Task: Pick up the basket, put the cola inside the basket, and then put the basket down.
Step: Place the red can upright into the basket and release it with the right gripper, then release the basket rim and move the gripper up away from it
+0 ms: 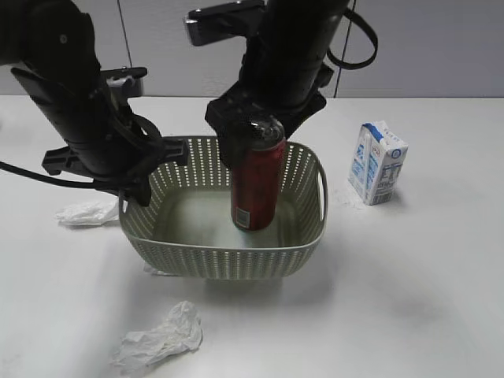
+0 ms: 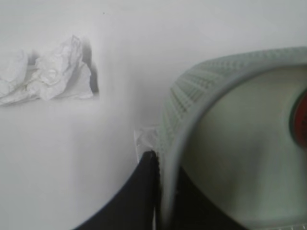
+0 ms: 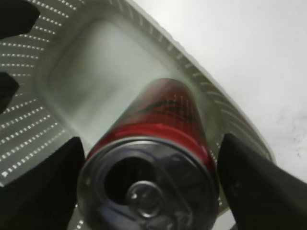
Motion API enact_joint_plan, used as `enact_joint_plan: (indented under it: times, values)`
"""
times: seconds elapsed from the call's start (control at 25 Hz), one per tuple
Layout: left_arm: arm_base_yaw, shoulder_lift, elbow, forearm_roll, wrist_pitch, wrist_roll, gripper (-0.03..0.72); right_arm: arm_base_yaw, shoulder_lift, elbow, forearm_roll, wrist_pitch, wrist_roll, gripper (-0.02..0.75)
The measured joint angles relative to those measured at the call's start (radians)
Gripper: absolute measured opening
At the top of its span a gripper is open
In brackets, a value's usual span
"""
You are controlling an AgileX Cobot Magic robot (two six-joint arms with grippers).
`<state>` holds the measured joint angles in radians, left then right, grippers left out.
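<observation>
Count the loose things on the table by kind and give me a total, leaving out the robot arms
Basket: 1
Cola can: 1, inside the basket
Milk carton: 1
Crumpled tissue: 3, one left of the basket, one in front, one partly hidden under the basket
Total: 6

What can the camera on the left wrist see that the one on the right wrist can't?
Only the left wrist view shows the crumpled tissue lying on the white table, and the left gripper clamped over the basket's rim, one finger outside the wall and one inside.

Only the right wrist view shows the cola from above, silver top and pull tab, standing between the right gripper's two open fingers on the basket floor.

Both show the basket, its perforated wall and pale inside, and a bit of table.
</observation>
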<state>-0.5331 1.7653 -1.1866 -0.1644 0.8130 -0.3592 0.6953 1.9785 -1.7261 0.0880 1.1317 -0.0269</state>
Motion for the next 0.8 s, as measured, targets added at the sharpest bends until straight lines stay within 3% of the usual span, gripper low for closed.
enact_joint_plan:
  times: [0.44,0.8]
  values:
    - [-0.001,0.0,0.0,-0.002,0.006,0.001,0.003,-0.036,-0.044,-0.258,-0.022,0.057,0.002,0.633]
    - [-0.001,0.0,0.0,-0.002,0.031,0.002,0.003,-0.334,-0.153,-0.205,-0.038,0.059,0.002,0.589]
